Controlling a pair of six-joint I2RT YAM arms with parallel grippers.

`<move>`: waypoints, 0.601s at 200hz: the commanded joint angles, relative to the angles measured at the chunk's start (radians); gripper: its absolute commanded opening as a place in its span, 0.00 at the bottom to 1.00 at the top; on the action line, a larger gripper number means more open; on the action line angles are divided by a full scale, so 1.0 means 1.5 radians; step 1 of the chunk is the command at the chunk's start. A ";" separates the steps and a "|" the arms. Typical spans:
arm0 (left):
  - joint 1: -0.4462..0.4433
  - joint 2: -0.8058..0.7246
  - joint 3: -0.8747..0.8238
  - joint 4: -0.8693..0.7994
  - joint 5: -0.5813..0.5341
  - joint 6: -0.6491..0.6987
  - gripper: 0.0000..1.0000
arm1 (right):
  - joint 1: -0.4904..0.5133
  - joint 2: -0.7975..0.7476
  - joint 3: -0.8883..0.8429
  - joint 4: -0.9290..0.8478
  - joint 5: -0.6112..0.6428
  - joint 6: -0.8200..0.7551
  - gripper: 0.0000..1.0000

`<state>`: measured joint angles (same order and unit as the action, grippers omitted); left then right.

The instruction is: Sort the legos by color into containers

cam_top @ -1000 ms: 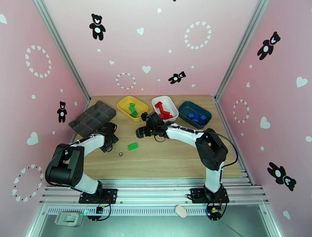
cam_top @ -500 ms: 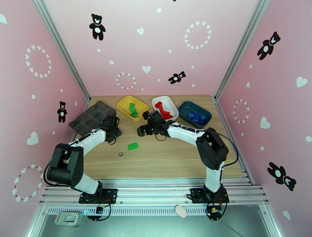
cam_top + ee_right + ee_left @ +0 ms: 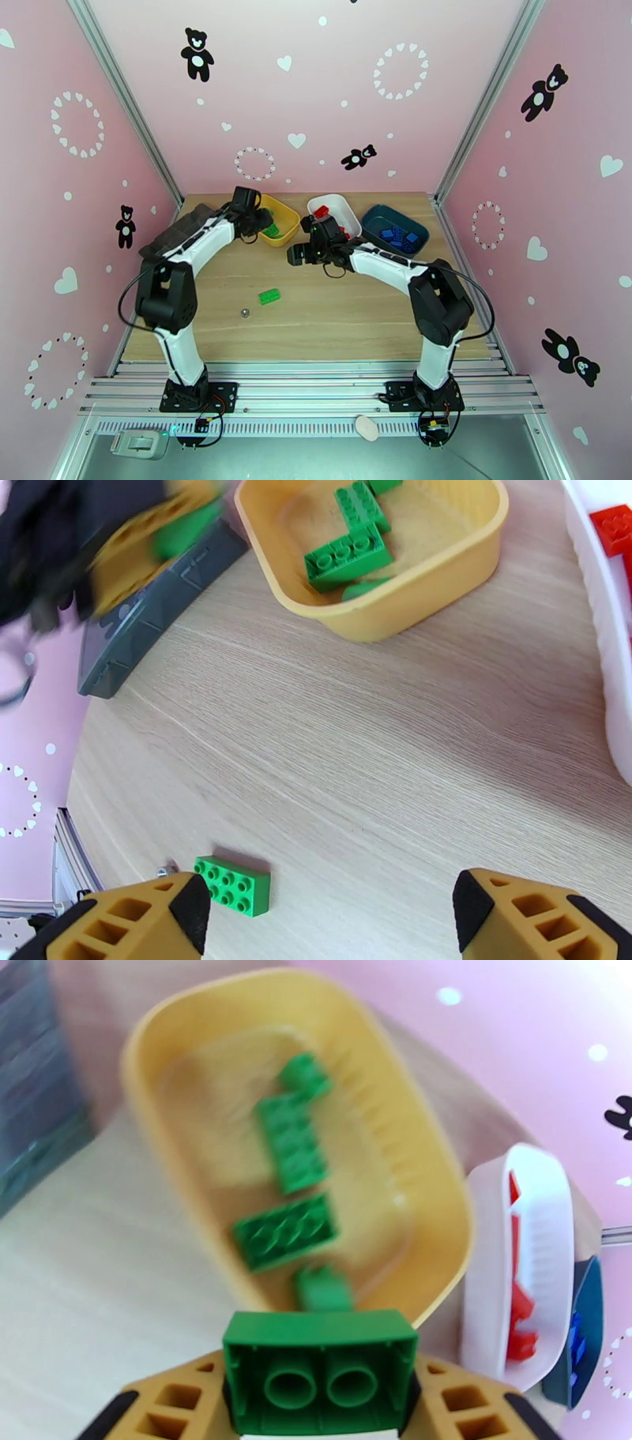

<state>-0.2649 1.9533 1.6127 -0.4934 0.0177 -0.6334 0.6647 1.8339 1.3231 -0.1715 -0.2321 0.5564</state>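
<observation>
Your left gripper point(image 3: 253, 215) pinches a green brick point(image 3: 320, 1355) above the yellow tray's point(image 3: 442, 1189) near rim; release it inside. Your right gripper point(image 3: 328, 918) gapes empty; fetch the loose green brick point(image 3: 233, 885).

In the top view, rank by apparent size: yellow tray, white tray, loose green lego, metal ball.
1. Yellow tray and white tray look about alike, and both are partly hidden.
2. Loose green lego.
3. Metal ball.
</observation>
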 commanded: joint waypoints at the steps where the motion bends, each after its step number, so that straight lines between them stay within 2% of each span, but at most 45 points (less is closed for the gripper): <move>1: -0.002 0.059 0.066 -0.043 0.029 0.026 0.53 | -0.001 -0.039 -0.015 -0.030 0.023 -0.013 0.86; 15: -0.003 0.079 0.088 -0.043 0.027 0.029 0.73 | -0.002 -0.045 -0.018 -0.036 0.028 -0.016 0.86; 34: -0.008 0.080 0.093 -0.040 0.015 0.031 0.86 | -0.001 -0.052 -0.022 -0.043 0.034 -0.019 0.86; 78: -0.028 0.011 0.039 -0.037 -0.026 0.058 0.90 | -0.002 -0.058 -0.031 -0.045 0.039 -0.021 0.86; 120: -0.060 -0.126 -0.095 -0.013 -0.077 0.080 0.91 | -0.002 -0.076 -0.056 -0.042 0.042 -0.024 0.86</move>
<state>-0.3290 1.9011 1.5593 -0.5346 -0.0349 -0.5510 0.6636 1.7748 1.2713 -0.2150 -0.1818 0.5373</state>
